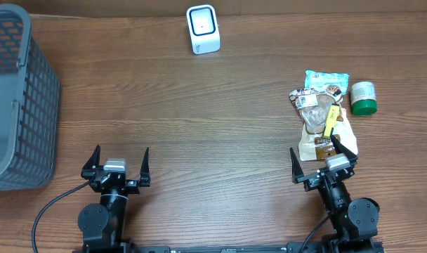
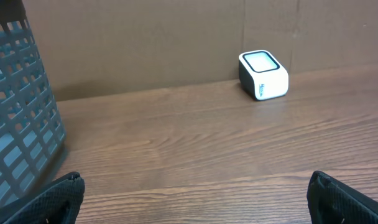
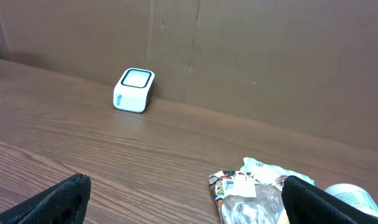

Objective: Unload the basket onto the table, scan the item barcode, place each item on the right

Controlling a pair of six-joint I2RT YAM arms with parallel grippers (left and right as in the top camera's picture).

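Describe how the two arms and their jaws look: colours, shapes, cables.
The left arm and right arm look alike: black, with round joint housings near the base and a small silver-grey block at the wrist. Each ends in two black, tapered, pointed jaws. A black cable loops out from the left arm's base; another curves beside the right arm's. No markings are legible.

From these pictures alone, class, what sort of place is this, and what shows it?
Probably a mock shop checkout on a wooden table: a small white barcode scanner at the far edge, a grey mesh basket on the left, and packaged snacks on the right.
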